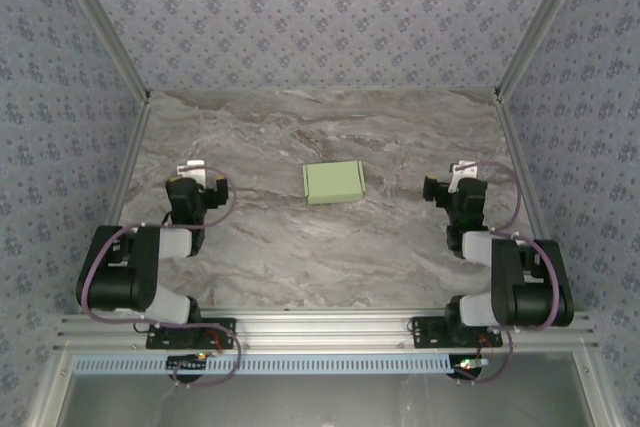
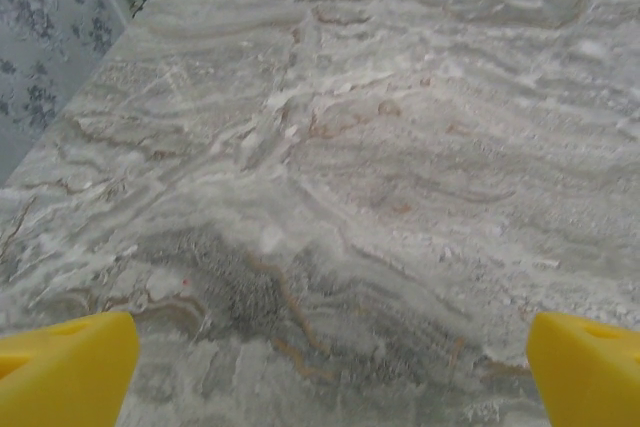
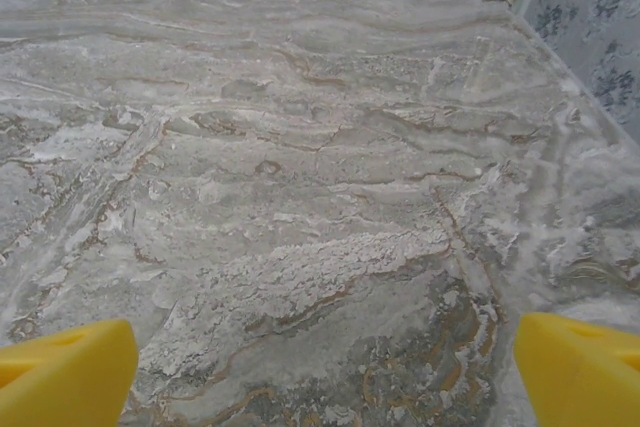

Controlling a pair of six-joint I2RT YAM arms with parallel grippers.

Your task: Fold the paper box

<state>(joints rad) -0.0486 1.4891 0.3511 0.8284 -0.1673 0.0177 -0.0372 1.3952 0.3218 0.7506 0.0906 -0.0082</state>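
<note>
The paper box (image 1: 333, 182) is a small pale-green rectangular box lying on the marble table (image 1: 320, 247), near its middle. My left gripper (image 1: 196, 175) sits well to the box's left, and my right gripper (image 1: 461, 177) well to its right; neither touches it. In the left wrist view my left gripper (image 2: 330, 372) is open, its yellow fingertips (image 2: 65, 367) spread wide over bare marble. In the right wrist view my right gripper (image 3: 325, 372) stands just as wide, yellow fingertips (image 3: 580, 367) apart, nothing between them.
Patterned walls enclose the table on the left, back and right, with metal posts (image 1: 522, 42) at the back corners. A metal rail (image 1: 320, 327) runs along the near edge where the arm bases are bolted.
</note>
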